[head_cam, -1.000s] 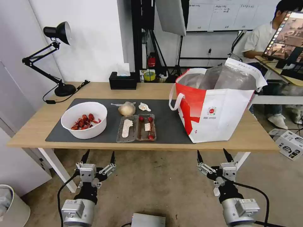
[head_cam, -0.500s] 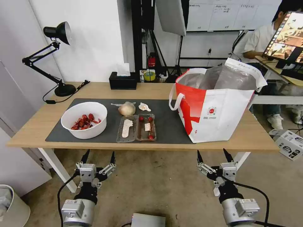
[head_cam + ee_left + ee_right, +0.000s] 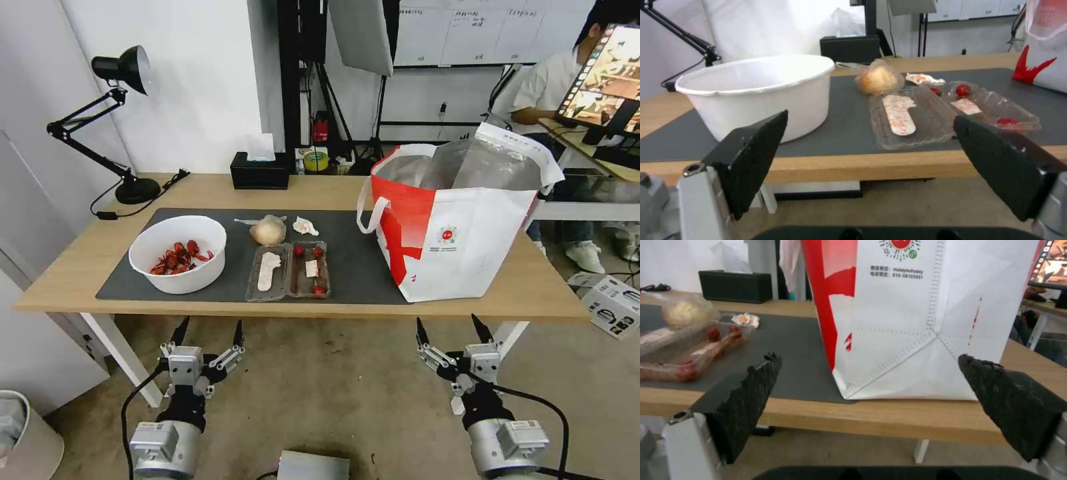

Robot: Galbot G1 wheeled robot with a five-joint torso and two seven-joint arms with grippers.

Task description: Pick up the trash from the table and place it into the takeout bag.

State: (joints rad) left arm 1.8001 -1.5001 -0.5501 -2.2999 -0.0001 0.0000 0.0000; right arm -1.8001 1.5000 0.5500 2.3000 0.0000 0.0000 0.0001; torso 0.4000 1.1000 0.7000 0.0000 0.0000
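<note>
Light wood (head view): the bench (image 3: 527,283) stands on white legs over a bare concrete floor, with a dark grey mat (image 3: 353,260) along its middle.
Room (head view): a white wall behind, a black desk lamp (image 3: 123,70) at the bench's far left corner, a black tissue box (image 3: 260,175) at the back edge.
Trash (head view): all on the mat. The white bowl (image 3: 179,253) of red shells is at the left; the clear clamshell tray (image 3: 288,270) lies beside it; the knotted bag (image 3: 268,231) and crumpled tissue (image 3: 305,226) lie just behind the tray.
Takeout bag (head view): the takeout bag (image 3: 467,227) stands upright at the right end, mouth open, foil lining showing, partly on the mat.
Arms (head view): the left gripper (image 3: 207,335) and right gripper (image 3: 453,331) are held in front of the bench's front edge, above table-top height, well apart, both with jaws spread and empty.
Left wrist view: bowl (image 3: 760,96) wall, tray (image 3: 925,116) with red scraps, and a red corner of the takeout bag (image 3: 1040,63); left gripper (image 3: 876,156) wide apart.
Right wrist view: the takeout bag (image 3: 925,326) close up; right gripper (image 3: 871,400) wide apart.
Writing (right wrist view): under the round logo two small lines, the lower reading roughly "010-58103931"; the upper is too small to read surely. From the head, the logo is a dot.
</note>
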